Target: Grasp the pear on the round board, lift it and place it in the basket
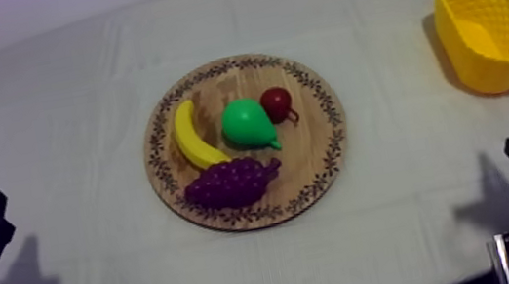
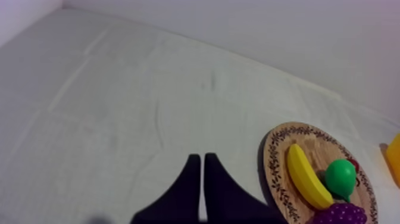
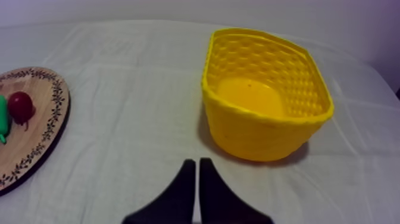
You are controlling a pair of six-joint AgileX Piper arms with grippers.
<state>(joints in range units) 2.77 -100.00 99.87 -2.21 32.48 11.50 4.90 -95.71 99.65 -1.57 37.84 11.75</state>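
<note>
Both wedged together and empty, left tool (image 2: 202, 156) and right tool (image 3: 197, 161), pear (image 2: 340, 177) on round wooden board (image 2: 315, 142) ahead-right of left tool, yellow basket (image 3: 256, 134) just ahead of right tool.

Four fruits (image 1: 247, 123), one board (image 1: 316, 147), one basket (image 1: 494, 72)

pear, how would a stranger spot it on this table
Find the round wooden board in the middle of the table. At its centre, between the banana and the small red fruit, lies the pear. It alone is green.

No readable text or labels.
</note>
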